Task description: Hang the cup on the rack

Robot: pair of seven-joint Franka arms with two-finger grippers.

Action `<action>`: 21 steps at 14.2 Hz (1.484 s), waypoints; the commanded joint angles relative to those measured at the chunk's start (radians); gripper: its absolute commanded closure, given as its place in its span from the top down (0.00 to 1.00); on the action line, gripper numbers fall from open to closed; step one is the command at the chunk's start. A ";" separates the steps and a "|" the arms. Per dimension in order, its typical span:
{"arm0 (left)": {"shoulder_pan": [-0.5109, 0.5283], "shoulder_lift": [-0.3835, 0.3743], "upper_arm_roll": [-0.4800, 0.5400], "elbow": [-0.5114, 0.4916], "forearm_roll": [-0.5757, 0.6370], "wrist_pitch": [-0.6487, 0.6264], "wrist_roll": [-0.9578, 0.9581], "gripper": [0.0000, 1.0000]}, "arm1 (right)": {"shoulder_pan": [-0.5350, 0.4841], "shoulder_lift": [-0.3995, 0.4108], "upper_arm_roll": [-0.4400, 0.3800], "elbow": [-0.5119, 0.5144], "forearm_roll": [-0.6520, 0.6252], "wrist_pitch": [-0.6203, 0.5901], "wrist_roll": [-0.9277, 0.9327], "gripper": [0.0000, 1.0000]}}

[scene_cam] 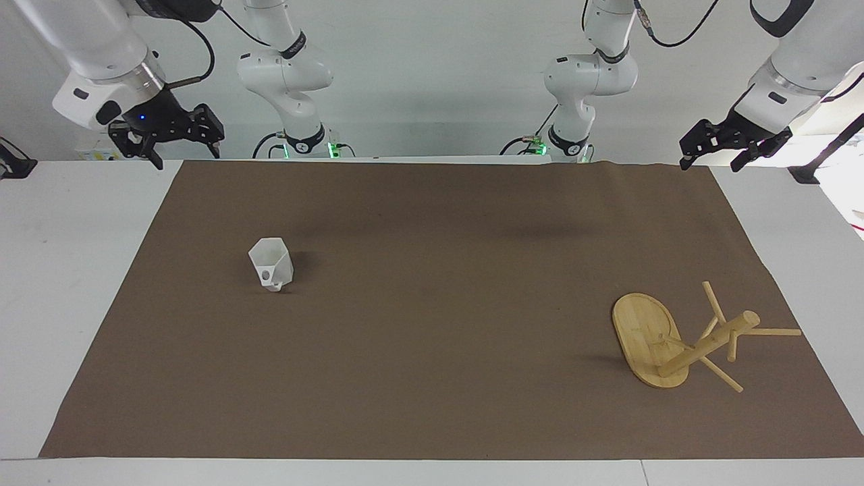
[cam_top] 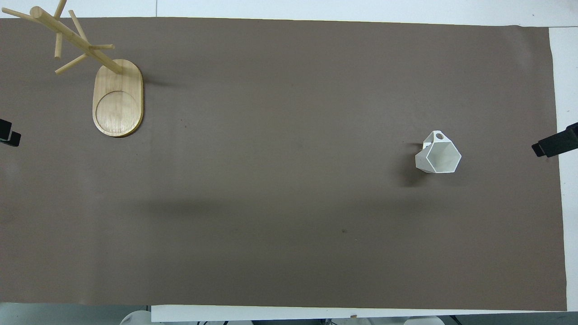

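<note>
The white faceted cup [scene_cam: 271, 264] stands upright on the brown mat toward the right arm's end, mouth up, with its handle on the side farther from the robots; it also shows in the overhead view [cam_top: 439, 155]. The bamboo rack [scene_cam: 644, 334] stands on its oval base toward the left arm's end, farther from the robots than the cup, pegs bare; in the overhead view [cam_top: 118, 101] its post leans out of the top corner. My right gripper [scene_cam: 181, 143] hangs open and empty in the air over the mat's edge. My left gripper [scene_cam: 712, 158] hangs open and empty over the mat's side edge.
A brown mat [scene_cam: 432, 337] covers most of the white table [scene_cam: 67, 270]. Only the grippers' dark tips show at the overhead view's edges, the left [cam_top: 9, 135] and the right [cam_top: 554, 143].
</note>
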 commanded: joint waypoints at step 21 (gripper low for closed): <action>0.004 -0.031 0.001 -0.037 -0.009 0.011 -0.011 1.00 | -0.519 0.594 0.005 -0.355 1.038 -0.041 -2.003 1.00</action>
